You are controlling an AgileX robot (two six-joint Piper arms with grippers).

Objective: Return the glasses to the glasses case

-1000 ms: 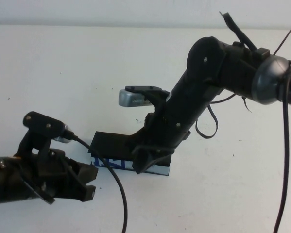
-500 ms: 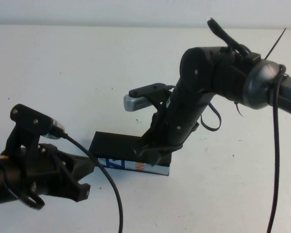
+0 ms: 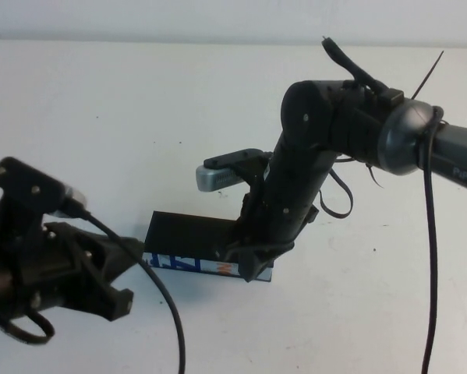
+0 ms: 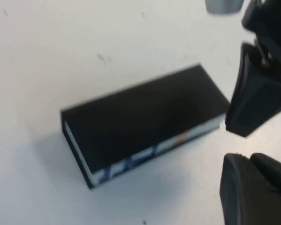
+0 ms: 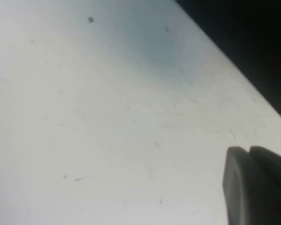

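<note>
— Where is the right gripper (image 3: 252, 263), and how are its fingers?

— Low in the middle of the high view, tip in the air by the right end of the glasses case (image 3: 190, 234). Its fingers are pressed together with nothing between them. In the right wrist view one dark fingertip (image 5: 255, 185) shows at the lower right, over the white table (image 5: 107, 117).

— And the left gripper (image 3: 100, 280)?

— At the lower left of the high view, just left of the case and apart from it, pointing toward the case. Its fingers are closed.

— How does the case lie?

— Flat on the table, lid down. In the high view its long axis runs nearly left to right across the frame, tilting slightly down toward the right. The blue, white and orange strip faces the bottom of the frame. In the left wrist view the glasses case (image 4: 145, 126) sits mid-frame, its long axis slanting from lower left to upper right, strip along the lower edge.

— So where is it relative to the right gripper?

— Beside the tip at its right end; the rest stretches leftward from there, toward the left gripper.

— The glasses?

— Not visible anywhere.
</note>
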